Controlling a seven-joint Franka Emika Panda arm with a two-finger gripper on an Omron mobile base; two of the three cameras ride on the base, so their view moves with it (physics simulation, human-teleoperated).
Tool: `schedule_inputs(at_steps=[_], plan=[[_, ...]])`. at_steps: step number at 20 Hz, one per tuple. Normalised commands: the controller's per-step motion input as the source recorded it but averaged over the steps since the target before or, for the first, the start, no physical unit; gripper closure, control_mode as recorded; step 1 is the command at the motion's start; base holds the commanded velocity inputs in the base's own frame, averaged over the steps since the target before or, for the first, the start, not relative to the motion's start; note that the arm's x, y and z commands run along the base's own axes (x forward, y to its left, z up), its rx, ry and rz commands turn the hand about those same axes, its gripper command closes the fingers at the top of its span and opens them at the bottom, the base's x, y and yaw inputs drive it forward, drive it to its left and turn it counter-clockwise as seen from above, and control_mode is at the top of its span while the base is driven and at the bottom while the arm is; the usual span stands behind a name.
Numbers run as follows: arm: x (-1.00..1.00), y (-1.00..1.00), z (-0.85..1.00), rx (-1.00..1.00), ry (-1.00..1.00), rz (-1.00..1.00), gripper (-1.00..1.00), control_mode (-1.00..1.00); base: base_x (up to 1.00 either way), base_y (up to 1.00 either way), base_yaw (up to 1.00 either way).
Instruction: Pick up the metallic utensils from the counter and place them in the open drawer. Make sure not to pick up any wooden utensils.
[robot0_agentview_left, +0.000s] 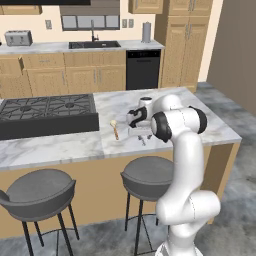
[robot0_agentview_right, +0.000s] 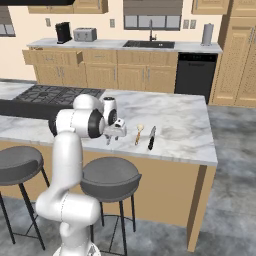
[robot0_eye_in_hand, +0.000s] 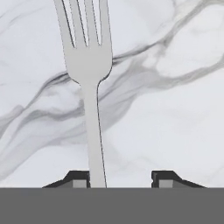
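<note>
Claw (robot0_eye_in_hand: 119, 178) hangs low over the marbled counter (robot0_agentview_left: 60, 145), its fingertips (robot0_eye_in_hand: 78, 179) apart with the silver fork's (robot0_eye_in_hand: 87, 61) handle running between them, hard against the left tip; whether they grip it I cannot tell. Right of the claw lie a wooden spoon (robot0_agentview_right: 139, 133) and a black-handled utensil (robot0_agentview_right: 151, 137), well clear of the counter's right edge. Bare marble stretches far and right of them. At the far left wall a drawer (robot0_agentview_right: 52, 57) stands open. No writing is readable.

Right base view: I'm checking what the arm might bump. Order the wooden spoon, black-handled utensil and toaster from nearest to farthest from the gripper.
1. Wooden spoon, on the counter just right of the gripper.
2. Black-handled utensil, right of the spoon.
3. Toaster, on the back counter.
</note>
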Motion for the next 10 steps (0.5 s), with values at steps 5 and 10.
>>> schedule_inputs(at_steps=[5,10], plan=[[0.0,0.0,-0.34,0.02,0.05,0.0,1.0,-1.0,0.0,0.0,0.0],[0.0,0.04,-0.26,0.01,0.03,0.0,1.0,-1.0,0.0,0.0,0.0]])
